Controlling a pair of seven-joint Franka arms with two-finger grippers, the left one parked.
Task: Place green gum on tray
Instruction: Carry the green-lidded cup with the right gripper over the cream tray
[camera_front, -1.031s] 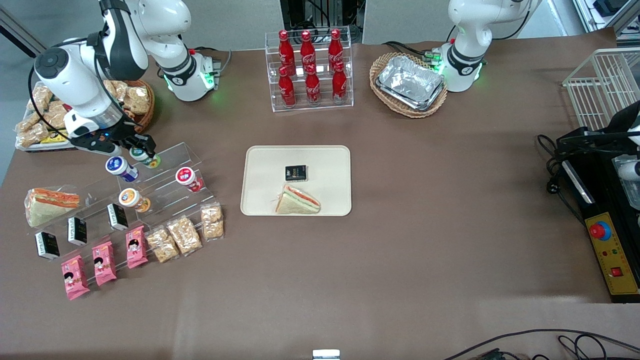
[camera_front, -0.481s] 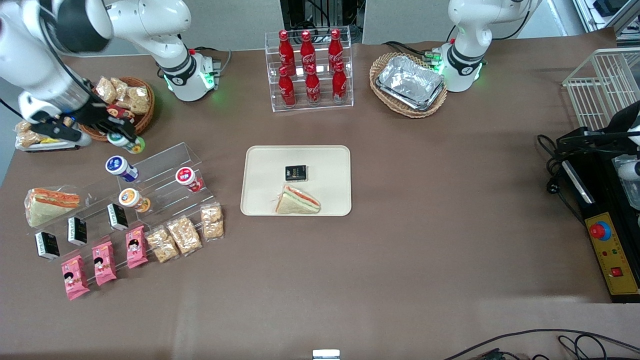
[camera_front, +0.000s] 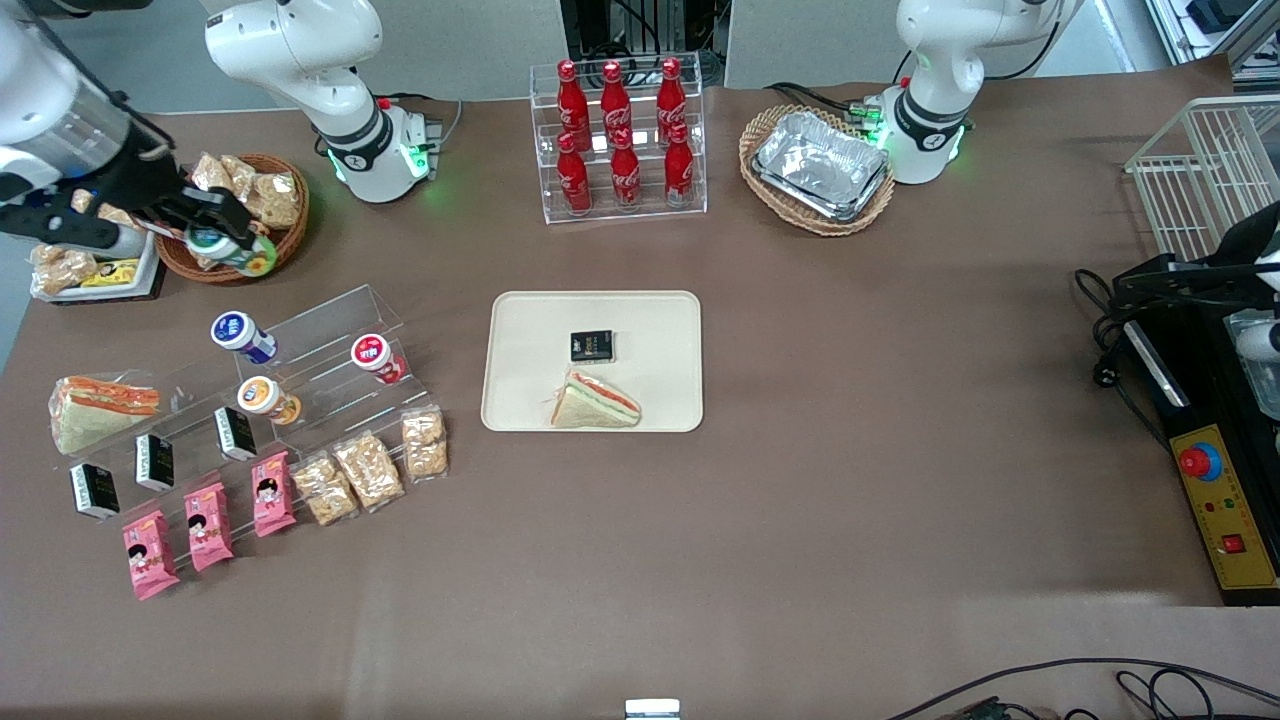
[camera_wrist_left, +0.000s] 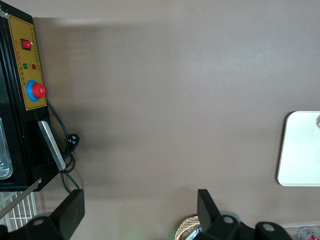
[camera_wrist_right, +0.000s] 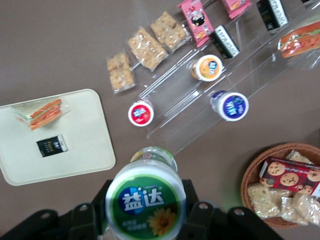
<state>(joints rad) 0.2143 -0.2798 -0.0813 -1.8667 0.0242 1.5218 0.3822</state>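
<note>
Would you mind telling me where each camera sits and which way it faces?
Front view: high, facing both arms; gripper holds green gum above the wicker basket.
Left wrist view: on the parked arm, looking down at bare table and control box; its own fingers show.
Right wrist view: looks down past gum in the gripper.
All three show the tray.

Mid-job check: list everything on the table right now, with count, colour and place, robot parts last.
green gum: 1, white, green lid; held in the air above the wicker snack basket
tray: 1, cream; table centre, holding a sandwich and a black packet
gum canisters: 3, blue, red, orange lids; on the clear stand
cola bottles: 6, red; clear rack
foil tray: 1, silver; wicker basket
hand: right arm's, shut on the green gum
</note>
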